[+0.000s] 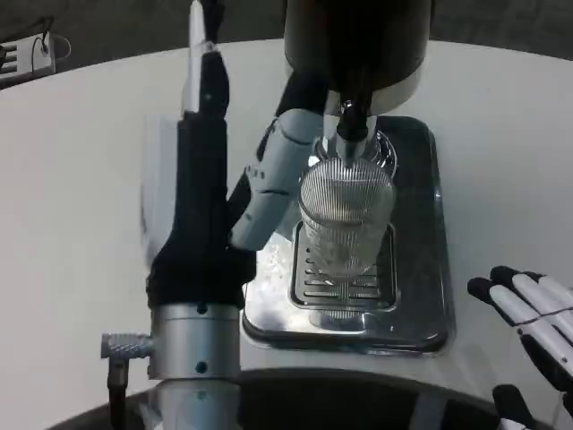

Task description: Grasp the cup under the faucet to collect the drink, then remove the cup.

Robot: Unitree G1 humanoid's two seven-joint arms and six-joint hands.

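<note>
Beside the ribbed clear cup [345, 219], to its upper left, the left hand [269, 184], pale fingers [285, 143] open, cup standing upright right beneath the faucet [349, 121] and on the slotted grate [345, 279] of the drip tray [421, 269]. Waiting off to the lower right above the white table [72, 206], the right hand [533, 322], fingers spread and holding nothing. Hard to tell whether any drink is flowing, or how full the cup is. Plenty to go wrong here. Could slip, that ribbed glassy wall, if the grip is too loose. Could tip and spill onto the tray if pulled away on a tilt. Could knock the rim against the spout, sitting so close above, if lifted instead of drawn out sideways. Could miss the stream altogether if drifting off centre.
</note>
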